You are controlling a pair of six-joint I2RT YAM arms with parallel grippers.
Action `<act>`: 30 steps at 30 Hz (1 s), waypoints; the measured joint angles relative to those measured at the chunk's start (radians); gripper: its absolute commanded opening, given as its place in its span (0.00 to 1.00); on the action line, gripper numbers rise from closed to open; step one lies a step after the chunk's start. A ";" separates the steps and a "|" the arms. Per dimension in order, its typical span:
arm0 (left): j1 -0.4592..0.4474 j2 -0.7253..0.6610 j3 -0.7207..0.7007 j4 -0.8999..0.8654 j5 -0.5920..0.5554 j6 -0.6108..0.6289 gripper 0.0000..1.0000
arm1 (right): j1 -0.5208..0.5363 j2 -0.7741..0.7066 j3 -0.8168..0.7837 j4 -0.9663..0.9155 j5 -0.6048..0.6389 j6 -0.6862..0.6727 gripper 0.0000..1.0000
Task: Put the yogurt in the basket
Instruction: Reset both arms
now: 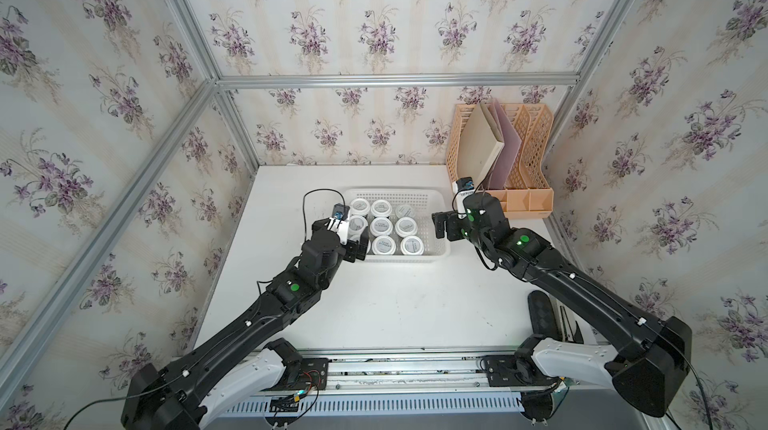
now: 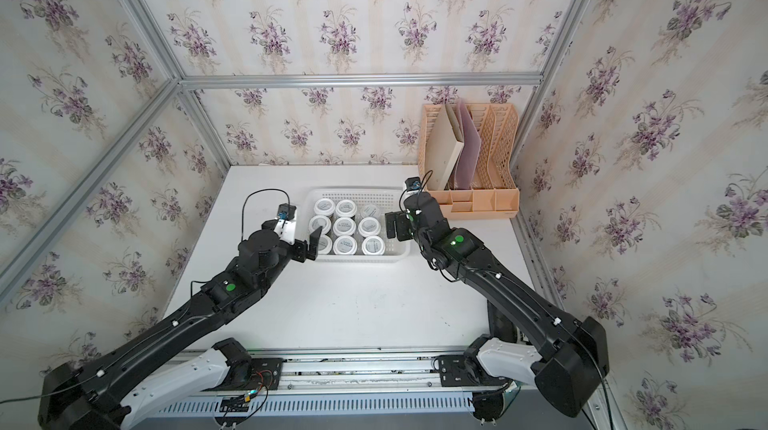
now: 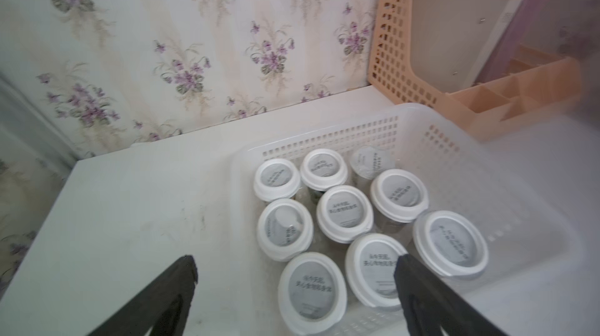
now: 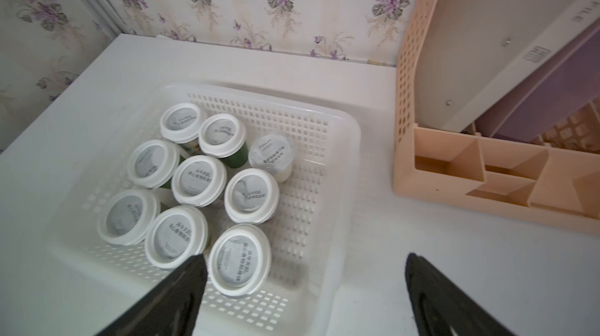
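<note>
Nine yogurt cups (image 1: pixel 381 226) in basket (image 1: pixel 432 255), one partly behind left hand (image 1: pixel 358 250).

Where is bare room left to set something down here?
Widest free patch: the table in front of the basket. Inside, only the floor strip along the wall nearest the rack is bare; the cups crowd the rest. The basket-to-rack gap is narrow, with the right end effector over it.

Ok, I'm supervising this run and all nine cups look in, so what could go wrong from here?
The left gripper has its open fingers astride a near corner of the basket, one over a yogurt cup; a low retreat might tip it. The right gripper, also open, spans the basket's side wall and could snag it.
</note>
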 measured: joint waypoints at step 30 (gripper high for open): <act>0.504 0.628 -0.355 1.022 0.161 0.203 0.99 | -0.577 0.340 -0.845 1.625 -0.216 -0.212 1.00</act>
